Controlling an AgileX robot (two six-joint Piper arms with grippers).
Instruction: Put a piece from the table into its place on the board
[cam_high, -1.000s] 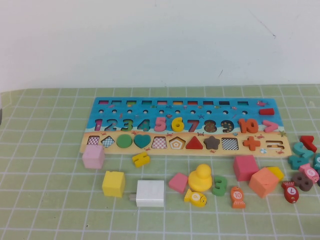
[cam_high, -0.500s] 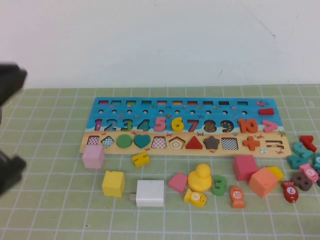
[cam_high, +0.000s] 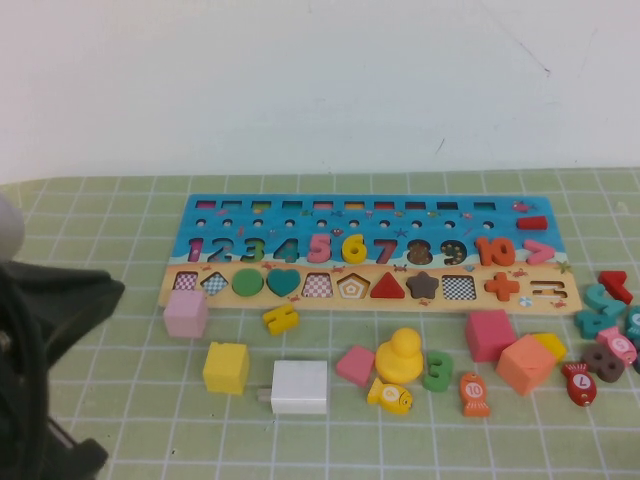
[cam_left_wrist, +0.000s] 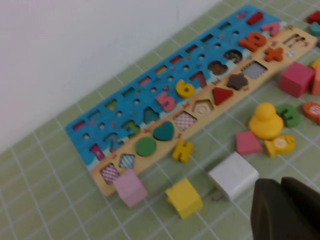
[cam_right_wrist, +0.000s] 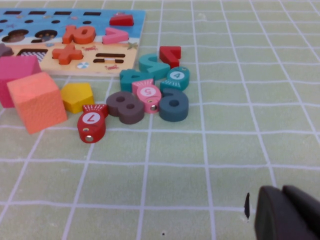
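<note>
1. Green mat (cam_high: 120, 420) ruled with pale grid lines covers the table, and a plain white wall rises behind it.
2. The board (cam_high: 370, 205) is a long rectangle lying flat near the wall; its blue upper part carries coloured numerals 1 to 10, its tan lower strip carries shape cutouts.
3. The piece (cam_high: 354, 248), a small flat yellow numeral 6, sits in the numeral row between the pink 5 (cam_high: 320, 246) and the red 7 (cam_high: 386, 250). It lies level with its neighbours; its closed loop shows a small dark centre. In the left wrist view the piece (cam_left_wrist: 184, 89) appears as a rounded yellow shape in that row.
4. Loose items lie on the mat in front of the board: a yellow H-like piece (cam_high: 282, 318) just beside the tan strip, a pink cube (cam_high: 187, 313), a yellow cube (cam_high: 226, 367), a white block (cam_high: 300, 386), a yellow duck (cam_high: 401, 355) and a green numeral 3 (cam_high: 438, 370).
5. The left gripper (cam_left_wrist: 287, 210) is at the near left of the table, well apart from the board; only its dark body shows, so whether its jaws are apart or together cannot be told.
6. The right gripper (cam_right_wrist: 287, 214) is over bare mat, near a cluster of teal, brown and red pieces; its jaw state likewise cannot be told.
</note>
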